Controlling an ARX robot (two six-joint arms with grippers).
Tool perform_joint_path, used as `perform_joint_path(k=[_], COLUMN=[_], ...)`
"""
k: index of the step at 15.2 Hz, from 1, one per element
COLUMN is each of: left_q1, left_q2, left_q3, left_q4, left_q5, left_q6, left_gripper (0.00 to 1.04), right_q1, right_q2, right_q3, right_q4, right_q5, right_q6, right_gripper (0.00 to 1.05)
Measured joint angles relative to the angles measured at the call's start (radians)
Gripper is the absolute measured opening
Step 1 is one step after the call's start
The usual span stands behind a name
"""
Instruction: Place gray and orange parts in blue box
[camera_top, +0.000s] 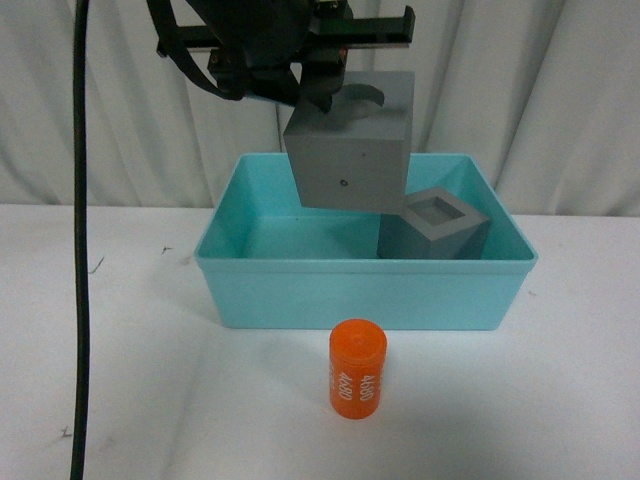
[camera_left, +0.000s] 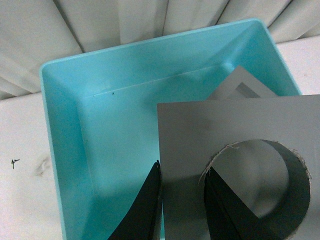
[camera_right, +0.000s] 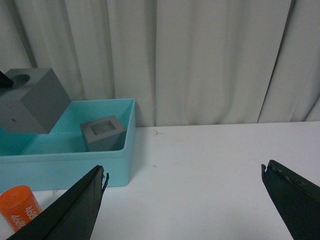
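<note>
My left gripper (camera_top: 330, 90) is shut on the gray cube with the round recess (camera_top: 350, 150), holding it tilted in the air above the blue box (camera_top: 360, 290). One finger sits inside the recess and the other against the cube's outer side (camera_left: 145, 200). The gray cube with the square recess (camera_top: 432, 222) lies inside the box at its right end. The orange cylinder (camera_top: 357, 368) with white digits stands on the table in front of the box. My right gripper (camera_right: 182, 172) is open over bare table, to the right of the box (camera_right: 65, 167).
A white table (camera_top: 560, 400) carries everything, with a pale curtain (camera_top: 500, 80) behind it. A black cable (camera_top: 80, 250) hangs down at the left of the front view.
</note>
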Motion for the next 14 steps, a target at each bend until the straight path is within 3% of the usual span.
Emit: perform_joint_path(k=[5, 10, 14], left_q1=[0.014, 0.104, 0.108], left_q2=[0.093, 0.093, 0.085], left_q3=[0.033, -0.106, -0.165], left_q4=[0.064, 0.079, 0.109], left_q5=[-0.069, -0.076, -0.083], left_q6=[-0.013, 0.019, 0.040], left_gripper=[0.19, 0.19, 0.19], right_q1=[0.000, 0.000, 0.000], right_q2=[0.000, 0.000, 0.000], right_q3=[0.000, 0.000, 0.000], right_q4=[0.000, 0.000, 0.000], right_q5=[0.000, 0.000, 0.000], right_q6=[0.000, 0.000, 0.000], right_gripper=[0.98, 0.98, 0.98])
